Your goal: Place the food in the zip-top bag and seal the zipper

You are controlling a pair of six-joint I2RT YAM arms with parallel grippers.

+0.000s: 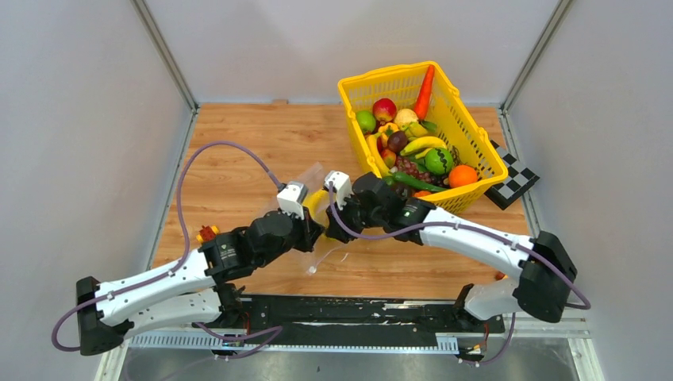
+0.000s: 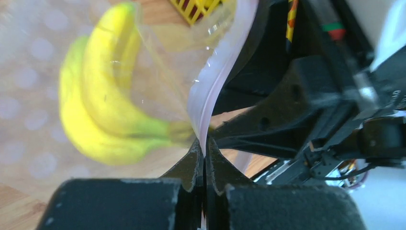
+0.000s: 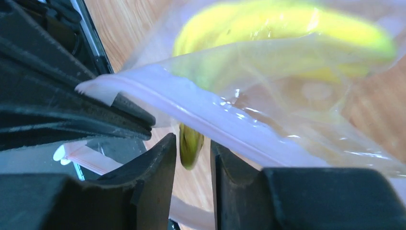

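The clear zip-top bag (image 1: pixel 324 252) is held up off the wooden table between my two grippers. A yellow banana (image 1: pixel 317 203) sits in its mouth and shows through the plastic in the left wrist view (image 2: pixel 103 108). My left gripper (image 2: pixel 205 146) is shut on the bag's whitish zipper strip (image 2: pixel 210 86). My right gripper (image 3: pixel 193 143) is at the bag's mouth, under the zipper strip (image 3: pixel 215 115). Its jaws stand slightly apart, and the banana's green stem (image 3: pixel 190 148) hangs between them without clear contact. In the top view the two grippers (image 1: pixel 311 230) (image 1: pixel 337 222) nearly touch.
A yellow basket (image 1: pixel 476 139) at the back right holds more toy food: apples, a carrot, bananas, grapes, an orange. A black-and-white checker board (image 1: pixel 514 178) lies right of it. A small orange-red piece (image 1: pixel 207 232) lies at the left by my left arm. Grey walls enclose the table.
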